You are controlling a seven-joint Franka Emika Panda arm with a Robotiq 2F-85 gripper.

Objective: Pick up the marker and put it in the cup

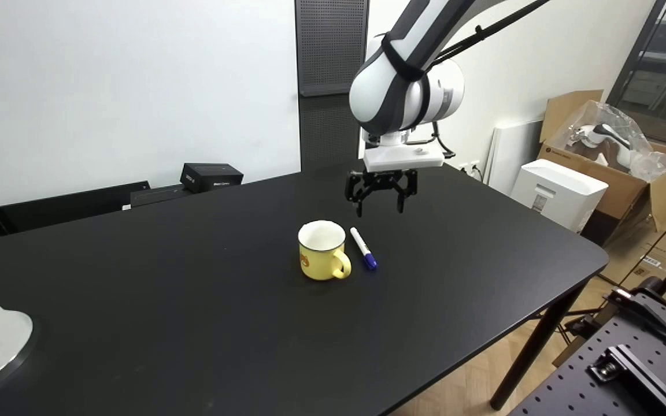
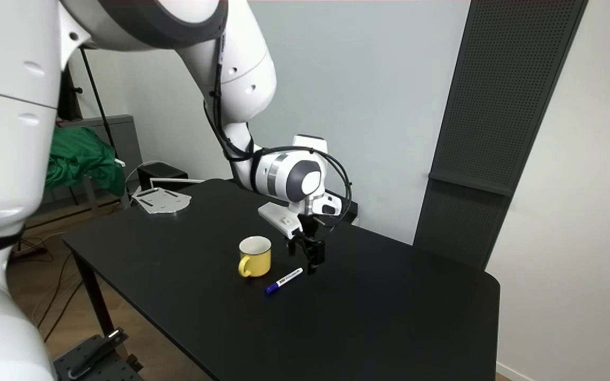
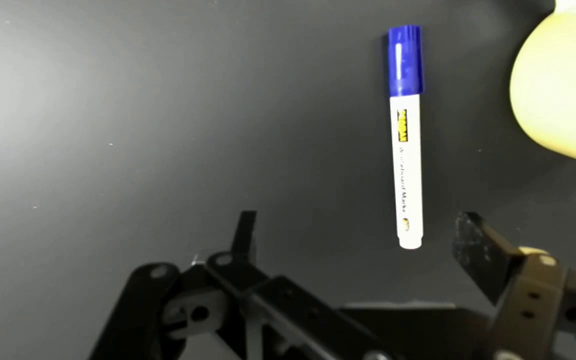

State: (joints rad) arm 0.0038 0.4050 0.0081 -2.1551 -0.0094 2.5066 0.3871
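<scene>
1. The gripper (image 1: 380,211) hangs over a black table (image 2: 389,317), its 2 fingers (image 3: 478,255) spread wide apart, released.
2. The marker (image 3: 408,160) lies on the table below and ahead of the gripper, white end toward it, blue cap pointing away.
3. The yellow cup (image 1: 314,263) stands upright beside the marker, apart from it, lower than the gripper.
4. Around the gripper the table is smooth; in the wrist view it shows pale specks and a soft glare.
5. Beyond the gripper, in both exterior views, rise a pale wall (image 1: 136,86) and a dark perforated panel (image 1: 333,46).
6. Well apart from the gripper, past the table's edge, an open cardboard box (image 1: 625,190) holds clear plastic wrapping (image 1: 654,164), near wood flooring (image 1: 472,384).
7. In an exterior view, a green cloth (image 2: 82,159) shows past the table, far from the gripper.
</scene>
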